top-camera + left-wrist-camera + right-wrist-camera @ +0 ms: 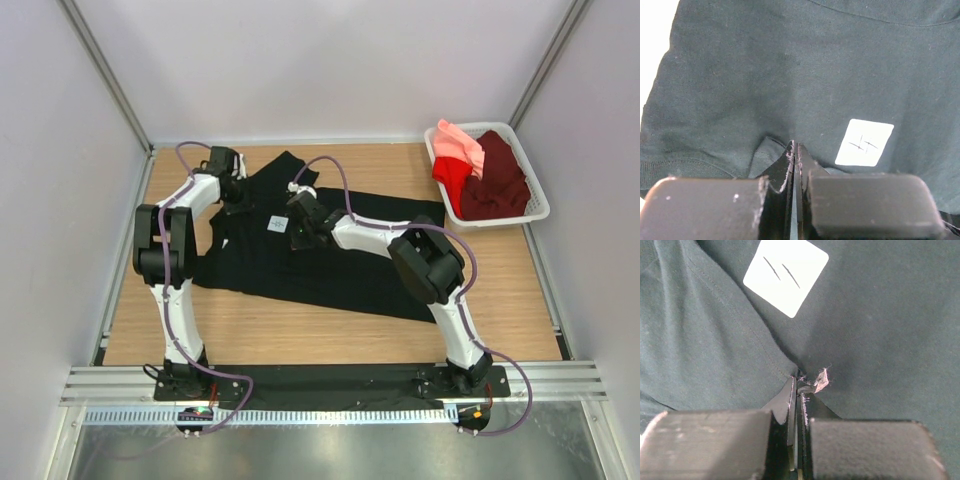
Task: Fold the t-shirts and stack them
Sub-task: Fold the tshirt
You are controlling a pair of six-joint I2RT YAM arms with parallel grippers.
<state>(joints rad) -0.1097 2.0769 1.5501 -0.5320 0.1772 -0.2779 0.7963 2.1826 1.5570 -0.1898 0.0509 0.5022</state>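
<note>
Top external view: the wooden counter is largely covered by the black t-shirt. The shirt is spread out, somewhat rumpled, between the two arms, with one part trailing toward the far edge. At the far right corner a white basket is seen, apart from the black cloth. In it the maroon t-shirt, the red t-shirt and the salmon-pink t-shirt are heaped unfolded, the pink one at the far side.

Much of the shirt's middle is hidden by the right arm, which is stretched across it. The left gripper is lowered onto the shirt's left part and the right gripper onto its middle. A small white label is seen between them.

In the left wrist view the jaws are clenched on a raised pinch of black cloth, with the label just beside them. In the right wrist view the jaws are likewise pressed together on a puckered fold near the label.
</note>
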